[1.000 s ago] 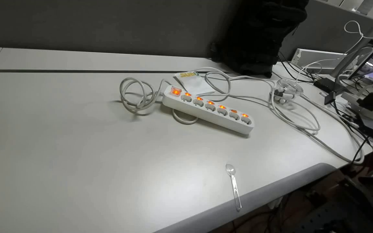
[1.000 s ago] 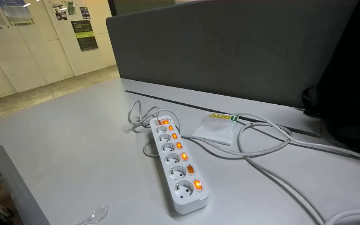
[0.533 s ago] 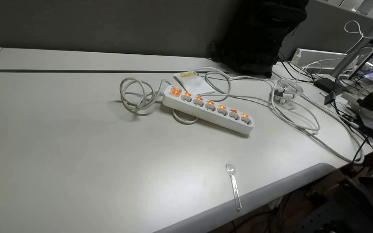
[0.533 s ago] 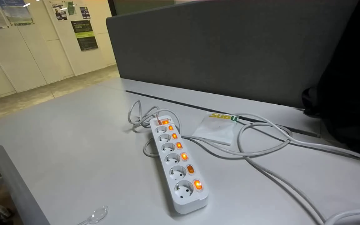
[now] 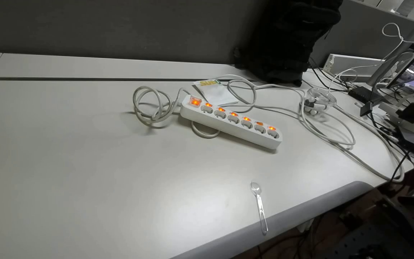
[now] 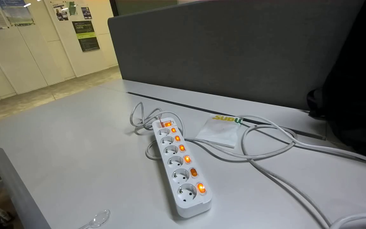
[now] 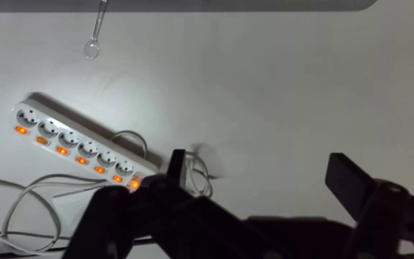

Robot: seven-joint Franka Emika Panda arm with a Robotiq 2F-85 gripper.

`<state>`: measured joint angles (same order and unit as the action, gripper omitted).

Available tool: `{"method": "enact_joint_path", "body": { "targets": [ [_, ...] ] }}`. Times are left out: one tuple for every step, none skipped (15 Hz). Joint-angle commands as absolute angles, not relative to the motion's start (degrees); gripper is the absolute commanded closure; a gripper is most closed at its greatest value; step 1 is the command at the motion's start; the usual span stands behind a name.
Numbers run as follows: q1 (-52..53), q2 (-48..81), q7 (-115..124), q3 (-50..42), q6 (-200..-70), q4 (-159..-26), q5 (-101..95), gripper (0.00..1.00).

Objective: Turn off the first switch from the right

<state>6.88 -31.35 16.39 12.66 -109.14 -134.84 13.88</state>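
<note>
White plastic forms the body of the power strip (image 5: 228, 127), which lies on the desk (image 5: 84, 180) at a slant, running from far left to near right. Six round sockets (image 6: 180, 175) line its top, each with a small switch beside it, and a larger main switch (image 5: 195, 102) glows orange at the left end. At the strip's near right end sits the first switch from the right (image 5: 271, 128), lit orange; the second switch (image 6: 193, 172) is dull, and the remaining four shine. In the wrist view the claw (image 7: 259, 171) is released, its two fingers (image 7: 176, 167) spread wide, well apart from that first switch. Grey cable (image 5: 151, 121) is coiled just left of the strip. A white packet (image 6: 219, 130) with yellow and green lettering lies just beyond it. Nearer, a clear plastic spoon (image 5: 260, 208) rests with its handle over the desk's grey edge. A black backpack (image 5: 286, 39) stands at the far right, before a dark grey partition (image 5: 120, 28). Clutter at the right edge seems to include wires and dark equipment, though it is too dim to name surely.
</note>
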Motion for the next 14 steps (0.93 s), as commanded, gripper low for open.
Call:
{"method": "enact_joint_path", "body": {
  "targets": [
    [3.0, -33.1, 20.8, 12.1, -117.2, -138.8, 10.0, 0.0],
    [1.7, -33.2, 21.4, 11.6, -119.5, -139.9, 9.0, 0.0],
    [0.5, -33.2, 22.2, 11.2, -121.8, -140.8, 8.1, 0.0],
    [-0.9, -33.2, 22.8, 10.7, -123.8, -141.7, 7.1, 0.1],
    [-2.3, -33.2, 23.7, 10.3, -125.9, -142.5, 6.2, 0.26],
    [-3.7, -33.1, 24.6, 9.8, -127.7, -143.3, 5.4, 0.32],
    [-5.1, -32.9, 25.7, 9.4, -129.4, -144.0, 4.6, 0.4],
    [-6.6, -32.7, 26.9, 9.1, -130.9, -144.7, 3.8, 0.47],
    [-8.1, -32.5, 28.1, 8.8, -132.3, -145.3, 3.0, 0.55],
    [-9.6, -32.3, 29.1, 8.2, -133.3, -145.9, 2.5, 0.62],
    [-11.0, -32.1, 30.4, 7.9, -134.2, -146.3, 2.0, 0.67],
    [-12.4, -31.9, 31.5, 7.3, -134.7, -146.7, 1.8, 0.75],
    [-13.7, -31.6, 32.7, 6.8, -134.9, -147.0, 1.7, 0.81],
    [-14.3, -31.2, 32.9, 5.8, -134.4, -147.1, 2.6, 0.89]
  ]
}}
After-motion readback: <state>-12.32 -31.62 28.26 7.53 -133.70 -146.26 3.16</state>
